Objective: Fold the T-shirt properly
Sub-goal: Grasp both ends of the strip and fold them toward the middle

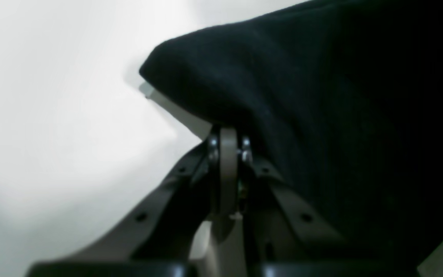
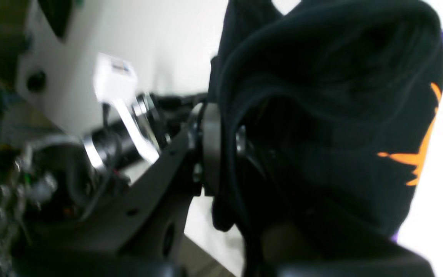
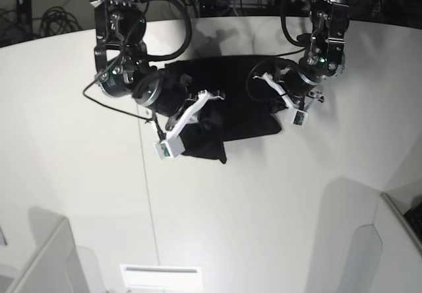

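Observation:
The black T-shirt (image 3: 227, 75) lies bunched on the white table (image 3: 264, 207) between the two arms. In the left wrist view my left gripper (image 1: 227, 140) is shut on a fold of the T-shirt (image 1: 321, 96), which drapes over its right side. In the base view the left gripper (image 3: 269, 100) is at the shirt's right edge. My right gripper (image 2: 224, 145) is shut on a raised bunch of the T-shirt (image 2: 321, 96), and an orange print (image 2: 417, 157) shows on the cloth. In the base view the right gripper (image 3: 210, 110) is at the shirt's left front part.
Grey bin walls stand at the front left corner (image 3: 39, 260) and the front right corner (image 3: 389, 247). A white slotted plate (image 3: 161, 276) lies at the front edge. Cables and equipment sit behind the table.

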